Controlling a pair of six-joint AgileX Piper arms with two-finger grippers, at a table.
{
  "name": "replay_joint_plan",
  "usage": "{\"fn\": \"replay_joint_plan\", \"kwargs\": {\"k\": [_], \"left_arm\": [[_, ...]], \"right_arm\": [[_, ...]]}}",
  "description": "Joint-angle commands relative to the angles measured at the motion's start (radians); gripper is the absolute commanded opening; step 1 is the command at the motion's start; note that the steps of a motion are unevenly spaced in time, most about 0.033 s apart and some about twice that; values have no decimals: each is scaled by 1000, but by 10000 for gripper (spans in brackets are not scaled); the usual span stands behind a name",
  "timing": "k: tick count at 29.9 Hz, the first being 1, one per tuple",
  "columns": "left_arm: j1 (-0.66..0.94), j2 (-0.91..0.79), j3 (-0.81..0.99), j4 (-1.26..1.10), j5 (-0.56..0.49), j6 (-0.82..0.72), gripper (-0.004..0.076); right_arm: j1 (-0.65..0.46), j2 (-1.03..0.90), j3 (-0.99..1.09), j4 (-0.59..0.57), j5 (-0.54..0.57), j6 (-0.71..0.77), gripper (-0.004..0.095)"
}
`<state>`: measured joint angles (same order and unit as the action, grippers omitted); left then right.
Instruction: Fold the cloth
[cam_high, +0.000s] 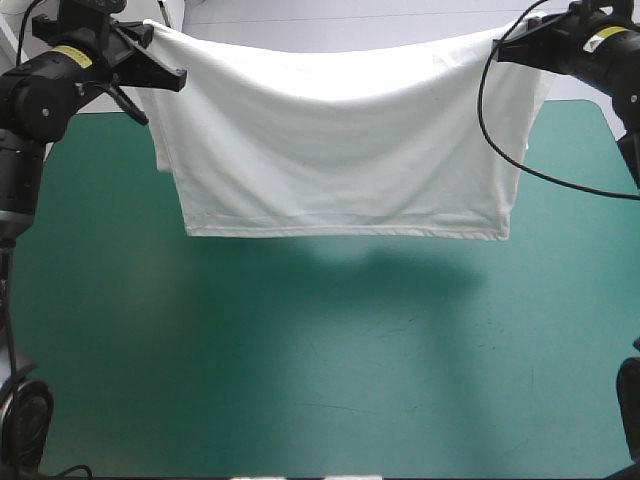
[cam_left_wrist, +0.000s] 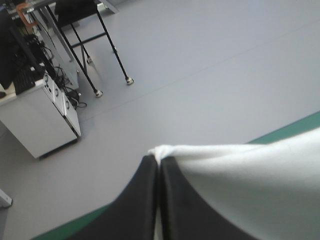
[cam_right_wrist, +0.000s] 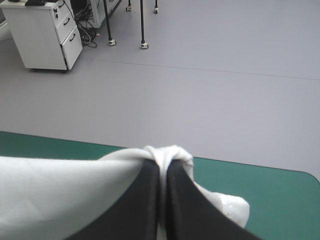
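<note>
Both my claws pinched on the T-shirt, hung over the desk

My left claw (cam_left_wrist: 159, 161) is all but closed, a white corner of the T-shirt (cam_high: 340, 150) nipped between its black tips; my right claw (cam_right_wrist: 163, 162) grips the opposite top corner the same way, cloth bunched over its tips. The shirt hangs between them as a soft, smooth white sheet, sagging along its top edge, its hemmed lower edge straight above the teal-green desk (cam_high: 320, 380), where its shadow falls
</note>
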<state>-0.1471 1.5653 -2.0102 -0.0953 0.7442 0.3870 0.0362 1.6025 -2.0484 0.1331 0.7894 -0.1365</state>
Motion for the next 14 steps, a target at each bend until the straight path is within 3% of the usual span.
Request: {"fn": "replay_joint_plan", "kwargs": {"k": [1, 9, 14], "left_arm": [[-3, 34, -74, -8, -205, 37, -22], [-2, 192, -214, -8, -277, 72, -22], [-2, 212, -210, -13, -141, 72, -22]], "right_arm": [[-9, 34, -64, 5, -187, -1, -17], [-9, 241, -332, 5, -162, -3, -17], [-9, 310, -382, 1, -29, -22, -17]]}}
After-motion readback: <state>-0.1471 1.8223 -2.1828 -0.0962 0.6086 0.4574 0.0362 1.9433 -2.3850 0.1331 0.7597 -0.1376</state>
